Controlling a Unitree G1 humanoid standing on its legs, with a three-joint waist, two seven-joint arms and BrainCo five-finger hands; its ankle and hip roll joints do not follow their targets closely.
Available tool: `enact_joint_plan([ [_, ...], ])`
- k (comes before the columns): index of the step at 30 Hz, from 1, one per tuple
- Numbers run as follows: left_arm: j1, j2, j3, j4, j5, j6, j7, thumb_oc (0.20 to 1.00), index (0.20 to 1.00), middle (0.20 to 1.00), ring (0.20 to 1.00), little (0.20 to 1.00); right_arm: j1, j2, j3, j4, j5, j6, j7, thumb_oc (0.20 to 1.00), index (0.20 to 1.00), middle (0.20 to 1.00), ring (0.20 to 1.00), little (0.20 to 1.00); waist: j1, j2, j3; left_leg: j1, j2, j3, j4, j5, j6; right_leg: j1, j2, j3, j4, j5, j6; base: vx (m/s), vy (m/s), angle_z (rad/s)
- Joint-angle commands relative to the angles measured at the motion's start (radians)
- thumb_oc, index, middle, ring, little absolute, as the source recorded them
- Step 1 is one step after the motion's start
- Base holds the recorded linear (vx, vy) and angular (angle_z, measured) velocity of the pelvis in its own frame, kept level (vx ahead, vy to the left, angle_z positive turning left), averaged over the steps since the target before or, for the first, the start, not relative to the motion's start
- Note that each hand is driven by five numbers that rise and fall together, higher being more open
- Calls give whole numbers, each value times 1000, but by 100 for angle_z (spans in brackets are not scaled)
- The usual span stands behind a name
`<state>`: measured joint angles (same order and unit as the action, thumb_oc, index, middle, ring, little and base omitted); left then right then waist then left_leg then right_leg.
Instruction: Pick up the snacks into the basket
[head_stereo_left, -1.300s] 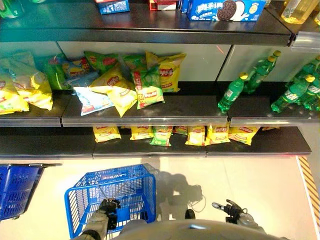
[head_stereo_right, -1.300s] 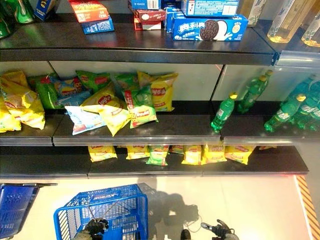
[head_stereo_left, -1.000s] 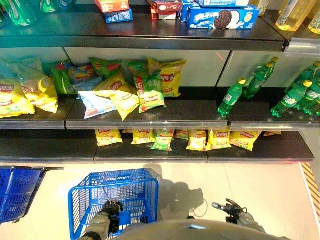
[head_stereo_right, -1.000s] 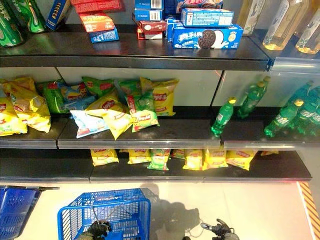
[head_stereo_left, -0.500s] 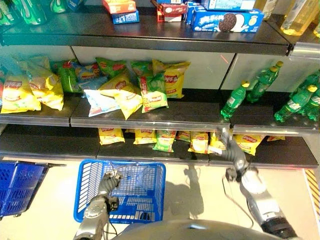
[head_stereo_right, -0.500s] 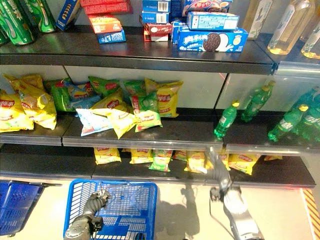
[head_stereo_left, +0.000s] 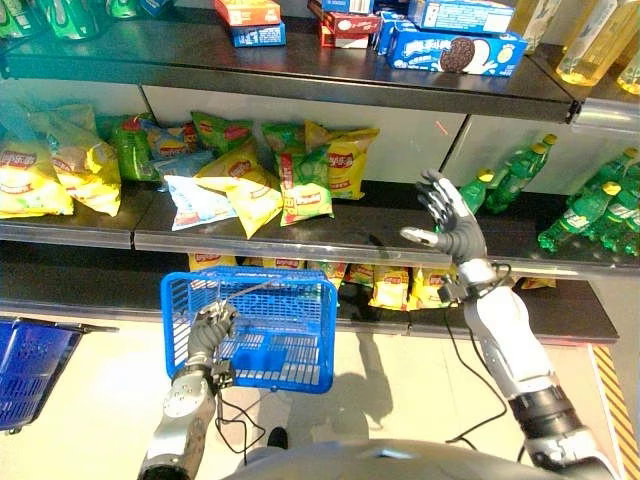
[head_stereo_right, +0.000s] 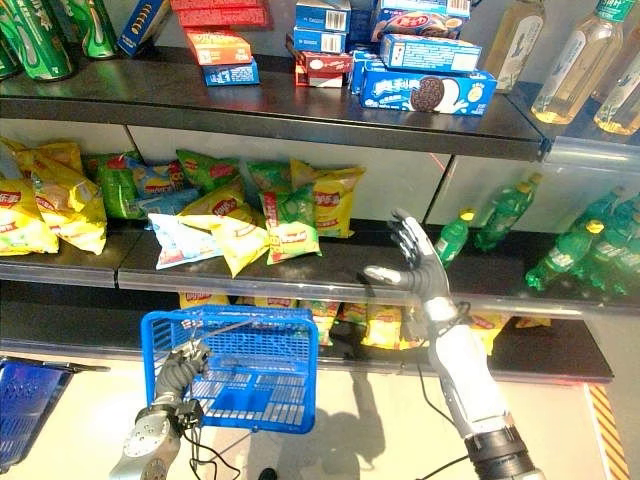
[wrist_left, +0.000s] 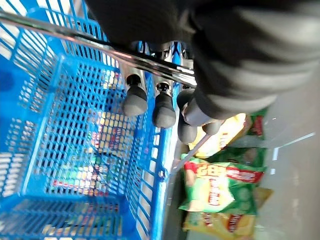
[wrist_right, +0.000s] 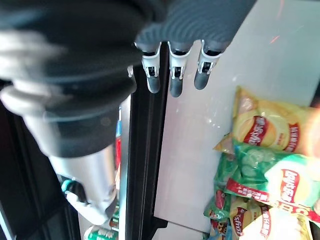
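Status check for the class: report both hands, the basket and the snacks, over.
Left hand shut on blue basket handle, basket raised, nothing in it. Right hand open, raised before middle shelf. Chip bags on shelf, none held. Path clear.

Blue wire basket (head_stereo_left: 262, 330) is up off the floor, tilted, nothing inside it. Snack bags (head_stereo_left: 270, 175), yellow, green and pale blue, lie heaped on the middle shelf (head_stereo_left: 370, 222), left of centre. More yellow bags (head_stereo_left: 392, 284) line the bottom shelf behind the basket.
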<state>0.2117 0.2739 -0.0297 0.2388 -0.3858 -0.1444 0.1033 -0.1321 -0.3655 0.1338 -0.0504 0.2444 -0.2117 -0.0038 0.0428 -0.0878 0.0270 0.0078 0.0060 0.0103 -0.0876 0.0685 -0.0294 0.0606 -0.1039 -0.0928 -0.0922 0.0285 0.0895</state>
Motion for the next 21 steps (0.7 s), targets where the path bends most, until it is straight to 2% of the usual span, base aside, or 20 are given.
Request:
enact_joint_plan([
  [1,-67,55,52,-178,-25,-145,-11,200,200,200,200,200,-139,-4,29,97,-28,-25,-39,1000,1000,1000,1000,1000,38,-9,-20,-17,7,-31,62,-106,-5,-11,-20,-1,5,-34,75,-29,-27,7],
  [5,-73,88,58,-231,-31,-150,-19,200,200,200,200,200,-216,1,53,217,-26,-6,-86,1000,1000,1000,1000,1000,58,-22,-6,-30,2,-41,79,-108,-5,-11,-25,-9,5,-31,72,-20,-36,10],
  [7,-92,109,40,-287,-61,-144,-29,200,200,200,200,200,-314,1,63,350,-3,14,-141,1000,1000,1000,1000,1000,95,-34,37,-71,-13,-66,132,-116,-5,-20,-29,-22,19,-29,65,-85,-39,25],
  [8,-94,110,41,-287,-62,-144,-29,200,200,200,200,200,-317,1,63,353,-2,12,-141,1000,1000,1000,1000,1000,94,-34,39,-75,-13,-67,138,-118,-5,-21,-29,-23,20,-29,65,-169,-44,38],
  [9,-115,125,9,-328,-85,-138,-39,200,200,200,200,200,-380,-10,59,443,-1,31,-177,1000,1000,1000,1000,1000,120,-35,78,-120,-26,-89,181,-123,-5,-47,-33,-40,49,-32,61,-189,-40,47],
  [10,-121,128,-3,-344,-96,-135,-48,200,200,200,200,200,-408,-17,57,468,-7,37,-190,1000,1000,1000,1000,1000,129,-34,96,-140,-31,-100,197,-124,-5,-63,-33,-47,66,-32,59,-214,-50,64],
  [14,-133,138,-57,-370,-110,-123,-71,200,200,200,200,200,-498,-31,40,594,9,54,-230,1000,1000,1000,1000,1000,152,-33,139,-194,-41,-142,220,-116,-2,-100,-32,-87,97,-34,56,-93,-14,47],
  [21,-103,184,-102,-437,-115,-111,-97,200,200,200,200,200,-623,-45,52,769,29,66,-269,1000,1000,1000,1000,1000,183,-44,178,-226,-50,-170,211,-99,-4,-119,-36,-115,96,-30,57,-35,5,19],
])
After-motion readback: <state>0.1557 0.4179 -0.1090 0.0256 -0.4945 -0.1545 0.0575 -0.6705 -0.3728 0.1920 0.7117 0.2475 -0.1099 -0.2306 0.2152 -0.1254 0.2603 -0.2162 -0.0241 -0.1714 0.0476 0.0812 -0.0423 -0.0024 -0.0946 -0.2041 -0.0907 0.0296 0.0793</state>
